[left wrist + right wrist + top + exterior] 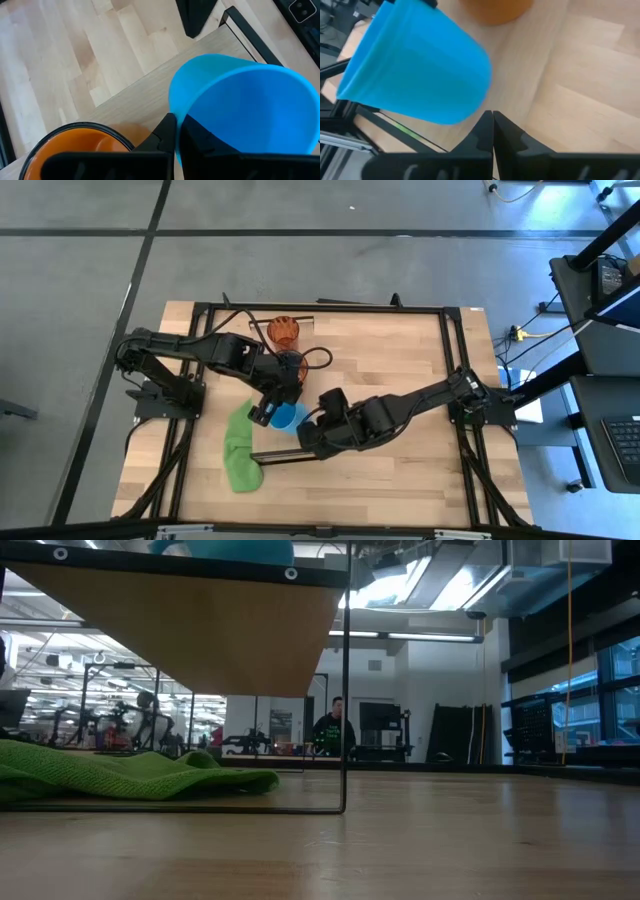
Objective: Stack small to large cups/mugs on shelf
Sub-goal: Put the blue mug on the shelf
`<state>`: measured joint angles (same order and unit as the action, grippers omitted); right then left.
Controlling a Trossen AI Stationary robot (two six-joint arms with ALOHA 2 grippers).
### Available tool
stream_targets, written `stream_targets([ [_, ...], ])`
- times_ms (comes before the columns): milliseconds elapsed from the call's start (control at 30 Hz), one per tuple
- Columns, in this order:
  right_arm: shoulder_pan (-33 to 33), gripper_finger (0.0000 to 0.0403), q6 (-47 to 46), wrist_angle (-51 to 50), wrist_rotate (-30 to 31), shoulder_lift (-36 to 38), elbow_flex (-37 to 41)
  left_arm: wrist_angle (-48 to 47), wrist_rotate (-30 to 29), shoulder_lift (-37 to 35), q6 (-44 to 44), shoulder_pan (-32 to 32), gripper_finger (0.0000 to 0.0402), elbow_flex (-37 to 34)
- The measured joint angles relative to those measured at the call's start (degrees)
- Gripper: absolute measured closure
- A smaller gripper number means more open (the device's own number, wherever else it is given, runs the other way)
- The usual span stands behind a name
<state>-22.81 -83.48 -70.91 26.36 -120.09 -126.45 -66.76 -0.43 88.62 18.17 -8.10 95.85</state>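
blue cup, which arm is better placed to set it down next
Left. The left pincer is clamped on the blue cup's rim, holding it tilted above the shelf; the right pincer is shut and empty beside it.

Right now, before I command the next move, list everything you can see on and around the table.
blue cup: one, light blue, tilted over the shelf, held at its rim
orange mug: one, translucent orange, near the table's far edge
second orange cup: one, orange with a black rim, just in front of the orange mug
green cloth: one, bright green, crumpled on the table beside the shelf
shelf: one, light wood plank raised above the table
table: one, light wood with a black frame
person: one, dark top, far back in the room
left gripper: one, black, clamped on the blue cup's rim
right gripper: one, black, fingers together, empty, just beside the blue cup
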Motion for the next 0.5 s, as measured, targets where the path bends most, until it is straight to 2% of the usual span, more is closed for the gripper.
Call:
stream_targets([
  [500,0.01,0.0402,2.46,4.46,1.99,0.00,0.30,-0.02,1.64,0.00,-0.24,0.00,0.0393,0.00],
])
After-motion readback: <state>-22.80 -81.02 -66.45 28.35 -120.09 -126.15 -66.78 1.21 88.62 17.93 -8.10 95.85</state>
